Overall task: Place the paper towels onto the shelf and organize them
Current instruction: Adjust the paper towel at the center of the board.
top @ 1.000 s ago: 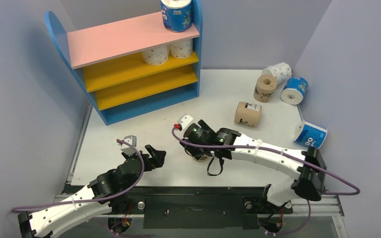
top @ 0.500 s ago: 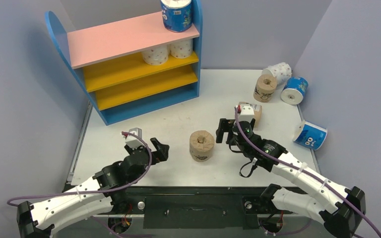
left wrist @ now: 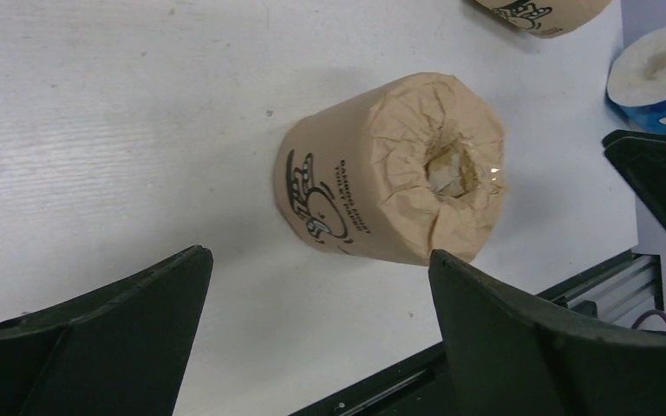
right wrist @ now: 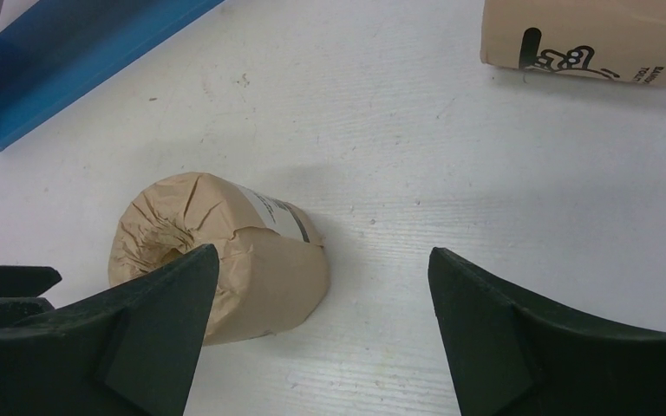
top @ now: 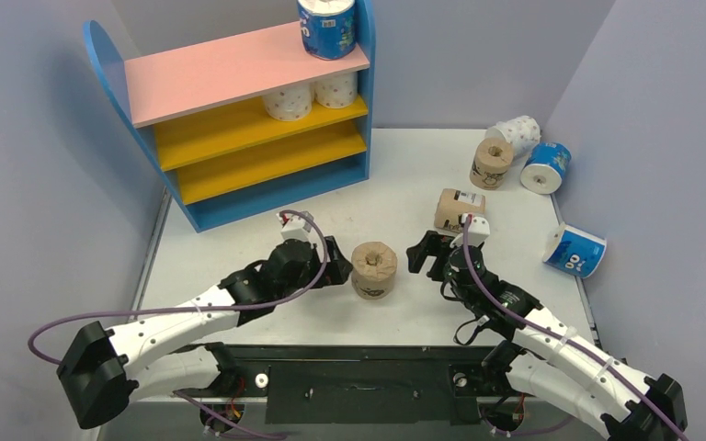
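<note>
**Shelf:** The shelf [top: 239, 83] stands at the far left of the counter [top: 395, 175]. One blue-and-white roll [top: 327, 26] stands upright on its pink top board at the right end. Two white dotted rolls [top: 288, 101] [top: 335, 89] sit side by side on the upper yellow board. The lower yellow board carries nothing visible.

**Counter:** A tan printed roll [top: 373, 269] stands on end near the front centre. A second tan roll [top: 460, 209] lies on its side behind it. At the far right are a third tan roll [top: 491, 162], a white dotted roll [top: 517, 134] and a blue roll [top: 546, 165], close together. Another blue roll [top: 574, 248] lies at the right edge.

**Grippers:** The left gripper [top: 334, 266] is released, jaws spread wide, just beside the standing tan roll on its left and not touching it. The right gripper [top: 420, 253] is also released, empty, near the roll's right side.
</note>
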Robot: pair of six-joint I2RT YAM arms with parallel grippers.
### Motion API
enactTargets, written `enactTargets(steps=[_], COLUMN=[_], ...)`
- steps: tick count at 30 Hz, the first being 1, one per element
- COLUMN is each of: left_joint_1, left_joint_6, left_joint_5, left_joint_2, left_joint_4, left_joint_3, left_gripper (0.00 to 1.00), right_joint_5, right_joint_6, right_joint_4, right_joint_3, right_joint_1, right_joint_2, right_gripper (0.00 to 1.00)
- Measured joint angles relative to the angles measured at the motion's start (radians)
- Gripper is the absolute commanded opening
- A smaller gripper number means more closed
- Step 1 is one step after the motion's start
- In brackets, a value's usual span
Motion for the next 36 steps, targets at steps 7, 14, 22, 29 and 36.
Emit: enactTargets(steps=[7, 14, 22, 29, 36], left_joint_1=[0.005, 0.013, 0.023, 0.026, 0.026], left_joint_6=[-0.004, -0.006, -0.003, -0.002, -0.002], left_joint_5=[0.083, 0.113, 0.113, 0.113, 0.113], left_joint_2=[0.129, 0.258, 0.333, 0.385, 0.415], left_joint_4=[0.003, -0.006, -0.016, -0.015, -0.010], left_joint_3=[0.137, 0.201, 0.245, 0.256, 0.258], left_gripper=[0.85, 0.71, 0.65, 0.58, 0.46], right_joint_5=[0.000, 0.000, 0.004, 0.013, 0.018], right_joint_6=[0.019, 0.026, 0.028, 0.026, 0.024], right_joint_4=[0.005, 0.011, 0.017, 0.017, 0.017], right_joint_3=[-0.045, -0.059, -0.072, -0.072, -0.074], right_joint_1=[-0.005, -0.005, -0.005, -0.005, -0.005], right_joint_2=[-0.032, -0.035, -0.039, -0.041, -0.041], right_gripper=[0.85, 0.84, 0.84, 0.84, 0.84])
